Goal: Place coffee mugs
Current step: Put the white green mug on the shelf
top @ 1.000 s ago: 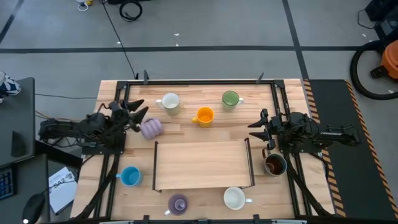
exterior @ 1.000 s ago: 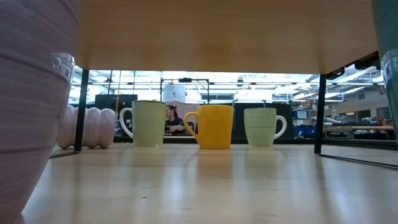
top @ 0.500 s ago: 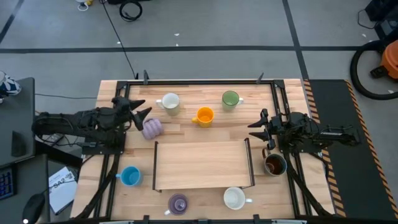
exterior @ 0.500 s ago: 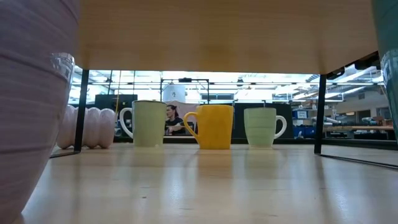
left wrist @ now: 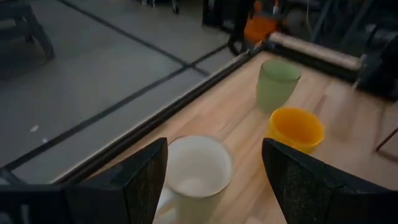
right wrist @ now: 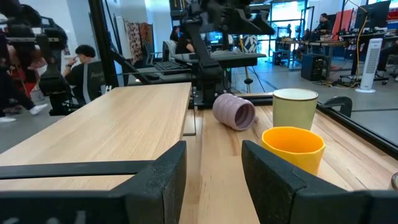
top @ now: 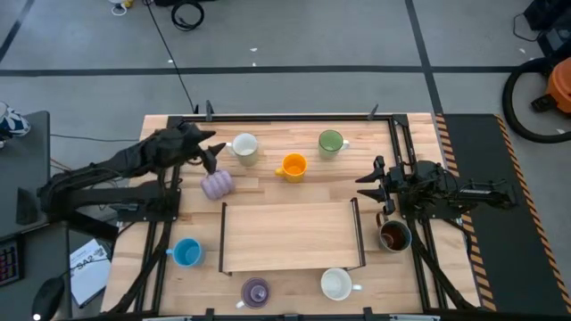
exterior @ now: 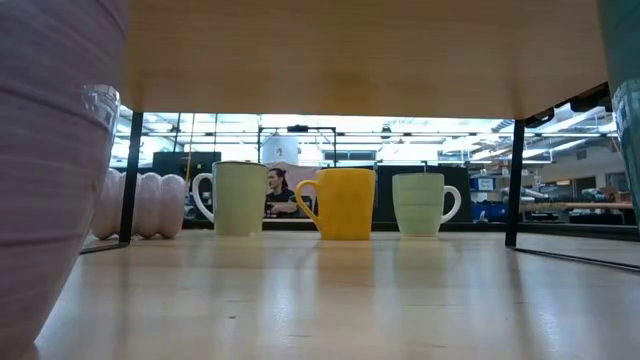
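Left claw (top: 211, 153) hovers spread wide beside the upright white mug (top: 244, 147), its bowl looking empty; the lavender mug (top: 217, 184) lies tipped nearby on the bench (top: 285, 134). Right claw (top: 368, 181) waits, parted.

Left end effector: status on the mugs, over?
Left end effector open, hovering by the white mug. Right end effector open, parked at the right edge. Lavender mug on its side. Nothing blocking.

The high view looks straight down; the low view looks level across the table (top: 294, 192). Both share the orange mug (top: 293, 166).
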`<control>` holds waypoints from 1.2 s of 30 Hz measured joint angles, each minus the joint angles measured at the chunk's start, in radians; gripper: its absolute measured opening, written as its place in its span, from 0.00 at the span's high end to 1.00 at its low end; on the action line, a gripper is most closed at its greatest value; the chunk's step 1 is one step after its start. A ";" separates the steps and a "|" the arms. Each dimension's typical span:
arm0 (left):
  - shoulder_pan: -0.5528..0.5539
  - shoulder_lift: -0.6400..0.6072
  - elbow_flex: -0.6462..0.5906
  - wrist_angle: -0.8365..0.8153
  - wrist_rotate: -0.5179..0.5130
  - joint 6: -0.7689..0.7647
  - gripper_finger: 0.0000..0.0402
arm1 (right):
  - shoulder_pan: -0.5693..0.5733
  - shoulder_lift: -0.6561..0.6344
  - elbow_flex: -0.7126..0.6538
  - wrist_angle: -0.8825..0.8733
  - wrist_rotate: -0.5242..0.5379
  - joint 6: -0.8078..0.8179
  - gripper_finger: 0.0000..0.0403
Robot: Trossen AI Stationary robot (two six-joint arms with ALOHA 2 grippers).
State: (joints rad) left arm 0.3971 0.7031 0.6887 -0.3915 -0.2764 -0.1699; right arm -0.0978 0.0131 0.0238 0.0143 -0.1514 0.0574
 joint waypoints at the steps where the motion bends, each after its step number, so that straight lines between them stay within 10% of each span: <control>1: 0.041 0.017 0.000 -0.007 0.044 0.018 0.33 | 0.000 0.000 0.000 0.000 0.000 0.000 0.60; 15: 0.377 0.266 0.000 -0.080 0.356 0.369 0.34 | 0.000 0.000 0.000 0.000 0.000 0.000 0.60; 36: 0.391 0.514 0.000 -0.029 0.335 0.561 0.34 | 0.000 0.000 0.000 0.000 0.000 0.000 0.60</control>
State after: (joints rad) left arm 0.7883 1.2172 0.6888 -0.4209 0.0582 0.3908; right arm -0.0978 0.0129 0.0238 0.0139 -0.1514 0.0574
